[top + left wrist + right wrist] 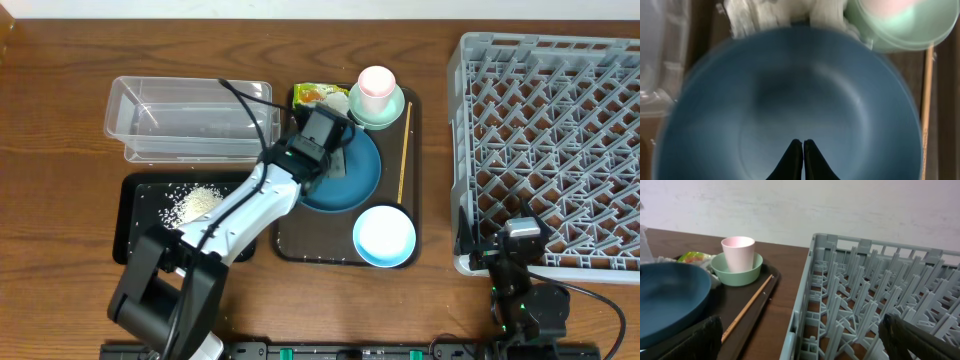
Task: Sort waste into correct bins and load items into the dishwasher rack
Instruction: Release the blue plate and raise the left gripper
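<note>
Left gripper [803,144], clenched on nothing, hangs over the dark blue bowl [790,90]; right gripper [800,340] sits spread wide beside the dishwasher rack [865,280].

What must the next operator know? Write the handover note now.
Left gripper shut, empty, over the dark blue bowl. Right gripper open, near the front edge of the rack.
Done: rice in the black tray; nothing racked.
To do: bin the tissue wads and wrapper on the brown tray; load the dark blue bowl, light blue bowl, pink cup standing in the mint dish, wooden stick.
</note>
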`<state>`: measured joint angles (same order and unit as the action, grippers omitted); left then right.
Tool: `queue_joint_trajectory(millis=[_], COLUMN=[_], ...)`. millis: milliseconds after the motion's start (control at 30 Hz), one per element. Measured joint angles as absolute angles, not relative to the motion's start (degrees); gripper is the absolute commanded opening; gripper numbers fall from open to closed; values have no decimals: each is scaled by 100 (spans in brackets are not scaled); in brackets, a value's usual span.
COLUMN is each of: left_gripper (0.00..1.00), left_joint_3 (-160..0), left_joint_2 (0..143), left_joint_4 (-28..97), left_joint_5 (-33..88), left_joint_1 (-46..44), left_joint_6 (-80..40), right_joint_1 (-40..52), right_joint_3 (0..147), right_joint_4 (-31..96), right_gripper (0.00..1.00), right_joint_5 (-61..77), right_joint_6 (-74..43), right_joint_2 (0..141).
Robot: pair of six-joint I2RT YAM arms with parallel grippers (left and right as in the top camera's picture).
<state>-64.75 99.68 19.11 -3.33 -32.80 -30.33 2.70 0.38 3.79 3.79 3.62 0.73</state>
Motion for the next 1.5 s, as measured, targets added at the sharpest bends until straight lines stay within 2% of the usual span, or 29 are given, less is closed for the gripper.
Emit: queue_joint_trajectory(millis=[233, 433, 1100, 1500], left_gripper=[6, 6, 6, 6], left_joint_3=[-6475, -6416, -6001, -6001], left_joint_2=[9977, 9977, 9920, 8162], left_joint_4=[2740, 2812, 2906, 3426], left_joint_5=[-224, -202, 80, 148], left_joint_1=[-3778, -4106, -4169, -4185], left_joint_6=[-3282, -3389, -3907, -3920], right_joint_1=[270, 270, 270, 270], right_joint_3=[38, 38, 38, 38], right_joint_4=[379, 379, 379, 379], right_gripper=[99, 99, 99, 99], right_joint_5=[381, 379, 379, 379], right_joint_6=[362, 362, 362, 362], right_joint_2=[73, 73, 73, 73])
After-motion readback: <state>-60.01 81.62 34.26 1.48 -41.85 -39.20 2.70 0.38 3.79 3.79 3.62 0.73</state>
